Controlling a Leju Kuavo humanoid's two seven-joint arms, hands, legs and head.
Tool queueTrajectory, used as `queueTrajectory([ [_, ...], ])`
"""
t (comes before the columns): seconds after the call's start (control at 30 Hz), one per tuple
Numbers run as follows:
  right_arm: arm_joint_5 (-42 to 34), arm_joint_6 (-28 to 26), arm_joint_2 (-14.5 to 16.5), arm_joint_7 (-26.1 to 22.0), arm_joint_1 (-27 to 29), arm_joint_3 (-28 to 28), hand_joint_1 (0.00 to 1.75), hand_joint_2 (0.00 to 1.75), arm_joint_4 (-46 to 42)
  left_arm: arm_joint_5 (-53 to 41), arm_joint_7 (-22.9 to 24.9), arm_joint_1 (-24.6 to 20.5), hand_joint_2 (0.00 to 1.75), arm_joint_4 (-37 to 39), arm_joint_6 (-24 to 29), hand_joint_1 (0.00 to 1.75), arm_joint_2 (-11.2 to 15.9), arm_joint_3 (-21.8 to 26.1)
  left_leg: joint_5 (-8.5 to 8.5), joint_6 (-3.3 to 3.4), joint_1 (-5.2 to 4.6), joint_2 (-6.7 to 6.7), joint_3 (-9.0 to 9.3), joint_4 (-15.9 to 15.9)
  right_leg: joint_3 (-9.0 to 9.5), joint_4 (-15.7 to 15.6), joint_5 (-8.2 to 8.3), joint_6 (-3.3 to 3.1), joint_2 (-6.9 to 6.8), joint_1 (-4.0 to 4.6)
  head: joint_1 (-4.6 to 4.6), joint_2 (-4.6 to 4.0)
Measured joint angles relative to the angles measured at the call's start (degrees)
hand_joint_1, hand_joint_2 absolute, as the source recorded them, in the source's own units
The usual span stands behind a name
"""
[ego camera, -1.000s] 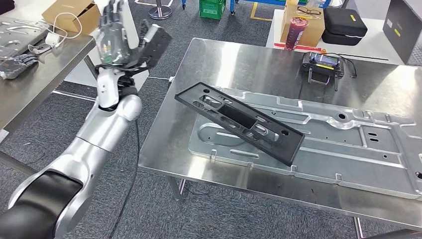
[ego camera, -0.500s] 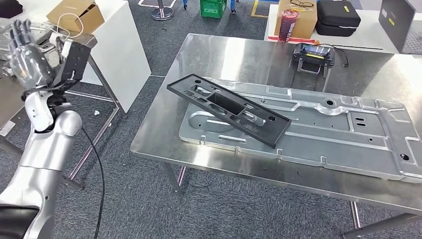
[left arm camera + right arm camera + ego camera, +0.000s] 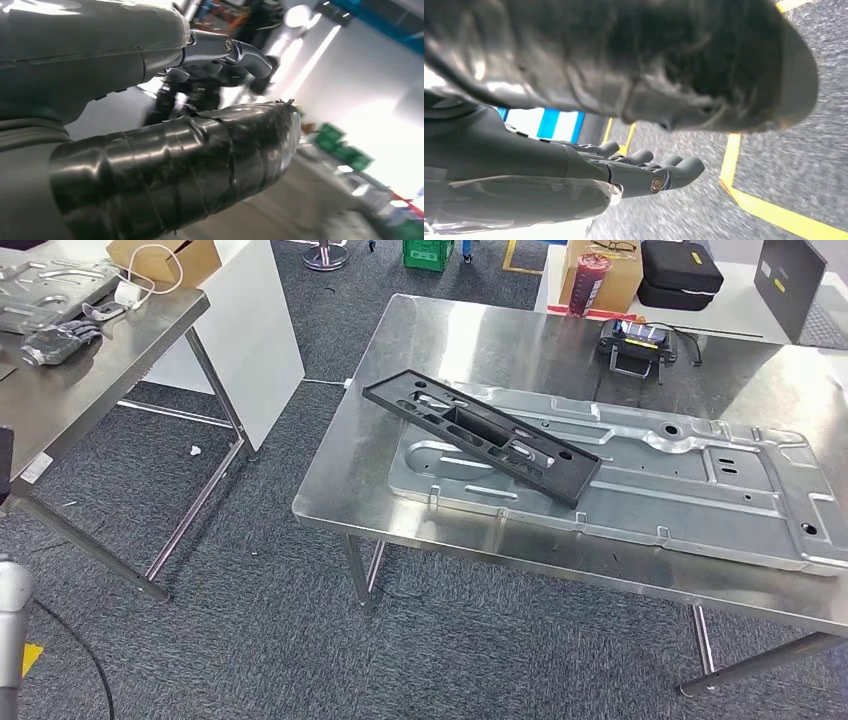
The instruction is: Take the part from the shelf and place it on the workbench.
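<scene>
The black flat part [image 3: 480, 435], long and full of cut-outs, lies slanted on the steel workbench [image 3: 450, 340]. One end rests on a big silver stamped plate [image 3: 700, 490], the other near the bench's left edge. No hand touches it. A bit of my silver left arm [image 3: 8, 625] shows at the head view's left border. In the left wrist view my left hand [image 3: 150, 100] holds nothing, its taped thumb apart from the straight fingers [image 3: 230, 50]. My right hand [image 3: 574, 180] hangs over grey carpet, fingers [image 3: 659, 175] stretched out and empty.
A black controller [image 3: 635, 340] sits at the workbench's back. A second steel table [image 3: 90, 360] to the left carries metal parts; a cardboard box [image 3: 165, 255] stands on the white table behind it. Behind stand a red can [image 3: 590, 280] and a black case [image 3: 680, 270]. Grey carpet lies between the tables.
The camera has shifted. My left arm, raised with its hand spread open beside the bench, has dropped out of the head view. The black part stays on the plate.
</scene>
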Motion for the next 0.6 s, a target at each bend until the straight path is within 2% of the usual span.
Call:
queueTrajectory([
  [0.03, 0.3, -0.2, 0.1, 0.0, 0.0, 0.0, 0.00, 0.00, 0.0, 0.0, -0.1, 1.7, 0.00, -0.1, -0.2, 0.00, -0.2, 1.6, 0.44, -0.07, -0.19, -0.03, -0.72, 0.2, 2.47, -2.6, 1.57, -0.47, 0.05, 0.30, -0.01, 0.00],
  [0.07, 0.6, -0.5, 0.2, -0.1, 0.0, 0.0, 0.00, 0.00, 0.0, 0.0, -0.5, 3.3, 0.00, -0.2, -0.4, 0.00, -0.6, 3.6, 0.83, -0.13, -0.30, 0.00, -1.28, 0.4, 5.64, -6.6, 2.63, -1.18, 0.19, 0.69, -0.03, 0.00],
  [0.1, 0.9, -0.7, 0.2, -0.1, 0.1, 0.0, 0.00, 0.00, 0.0, -0.1, -1.4, 4.7, 0.00, -0.3, -0.6, 0.00, -1.1, 5.6, 1.19, -0.25, -0.46, 0.03, -1.74, 0.5, 8.74, -11.2, 2.93, -1.92, 0.29, 1.04, -0.05, 0.00],
  [0.13, 1.1, -1.0, 0.3, -0.1, 0.2, 0.0, 0.00, 0.00, 0.0, -0.3, -2.6, 6.0, 0.00, -0.4, -1.0, 0.00, -1.8, 7.9, 1.61, -0.48, -0.50, 0.09, -1.99, 0.6, 10.95, -14.6, 2.90, -2.48, 0.36, 1.36, -0.07, 0.00],
  [0.17, 1.5, -1.3, 0.5, -0.1, 0.3, 0.0, 0.00, 0.00, 0.0, -0.7, -4.2, 7.0, 0.00, -0.4, -1.7, 0.00, -2.7, 10.2, 2.03, -0.79, -0.43, 0.14, -2.12, 0.6, 12.18, -16.8, 2.57, -2.91, 0.42, 1.64, 0.00, 0.00],
  [0.2, 1.8, -1.7, 0.7, -0.1, 0.4, 0.0, 0.00, 0.00, 0.0, -1.4, -5.9, 8.0, 0.00, -0.4, -2.7, 0.00, -3.8, 12.8, 2.48, -1.17, -0.39, 0.14, -2.17, 0.4, 12.46, -17.7, 2.62, -3.15, 0.39, 1.80, 0.07, 0.00],
  [0.23, 2.3, -2.1, 0.9, 0.0, 0.5, 0.0, 0.00, 0.00, 0.0, -2.5, -7.9, 9.0, 0.00, -0.4, -4.0, 0.00, -5.1, 15.7, 2.93, -1.57, -0.30, 0.15, -2.15, 0.2, 12.17, -17.9, 3.26, -3.40, 0.39, 1.73, 0.14, 0.00],
  [0.27, 2.6, -2.5, 1.3, 0.2, 0.6, 0.0, 0.00, 0.00, 0.0, -3.8, -9.8, 9.9, 0.00, -0.4, -5.5, 0.00, -6.8, 19.0, 2.69, -1.90, -0.20, 0.06, -2.30, 0.3, 11.88, -18.4, 3.91, -3.72, 0.32, 1.61, 0.23, 0.00],
  [0.3, 2.9, -3.0, 1.8, 0.5, 0.7, 0.0, 0.00, 0.00, 0.0, -5.6, -11.7, 10.5, 0.00, -0.4, -6.9, 0.00, -8.7, 23.0, 1.31, -2.18, -0.15, -0.09, -2.68, 1.2, 11.38, -18.8, 4.75, -4.08, 0.23, 1.39, 0.20, 0.00],
  [0.33, 3.1, -3.4, 2.3, 0.9, 0.9, 0.0, 0.00, 0.00, 0.0, -7.7, -13.3, 11.0, 0.00, -0.4, -8.1, 0.00, -11.1, 27.1, -1.14, -2.47, -0.07, -0.23, -3.34, 3.1, 10.71, -19.2, 5.60, -4.31, 0.09, 1.15, 0.17, 0.00],
  [0.4, 3.2, -4.1, 3.3, 1.6, 1.1, -0.1, 0.00, 0.00, 0.0, -12.0, -15.8, 11.2, 0.00, -0.3, -9.5, 0.00, -16.0, 35.1, -7.27, -3.06, 0.32, -0.43, -5.01, 9.7, 9.09, -19.2, 6.92, -4.44, -0.20, 1.07, 0.11, 0.00],
  [0.43, 3.1, -4.3, 3.8, 1.9, 1.2, -0.2, 0.00, 0.00, 0.0, -14.0, -16.6, 11.2, 0.00, -0.3, -9.8, 0.00, -18.5, 38.3, -8.97, -3.39, 0.56, -0.44, -5.45, 13.0, 8.15, -19.0, 7.49, -4.30, -0.39, 1.02, 0.09, 0.00],
  [0.47, 3.1, -4.5, 4.3, 2.1, 1.2, -0.3, 0.00, 0.00, 0.0, -15.7, -17.2, 11.2, 0.00, -0.3, -9.8, 0.00, -20.7, 41.2, -9.20, -3.71, 0.85, -0.43, -5.25, 15.2, 7.15, -18.6, 8.00, -4.09, -0.56, 0.95, 0.10, 0.00],
  [0.5, 3.1, -4.5, 4.7, 2.4, 1.2, -0.4, 0.00, 0.00, 0.0, -17.5, -17.7, 11.1, 0.00, -0.3, -9.9, 0.00, -22.8, 43.7, -8.19, -4.04, 1.19, -0.42, -4.18, 15.7, 6.07, -18.1, 8.44, -3.80, -0.75, 0.83, 0.10, 0.00],
  [0.53, 3.0, -4.5, 5.2, 2.7, 1.2, -0.6, 0.00, 0.00, 0.0, -19.6, -17.9, 11.0, 0.00, -0.3, -10.1, 0.00, -24.6, 46.0, -6.58, -4.37, 1.52, -0.41, -2.15, 14.3, 4.97, -17.4, 8.79, -3.46, -0.93, 0.65, 0.10, 0.00],
  [0.57, 2.9, -4.4, 5.5, 3.2, 1.1, -0.9, 0.00, 0.00, 0.0, -22.3, -18.0, 10.8, 0.00, -0.3, -10.5, 0.00, -26.3, 48.1, -5.50, -4.70, 1.87, -0.39, 0.79, 11.1, 4.01, -16.6, 9.08, -3.06, -1.09, 0.53, 0.08, 0.00],
  [0.6, 2.8, -4.4, 5.9, 3.9, 0.9, -1.2, 0.00, 0.00, 0.0, -25.3, -17.8, 10.7, 0.00, -0.3, -11.0, 0.00, -28.0, 49.9, -5.54, -4.86, 1.93, -0.41, 3.97, 7.0, 3.13, -15.7, 9.30, -2.61, -1.24, 0.42, 0.02, 0.00],
])
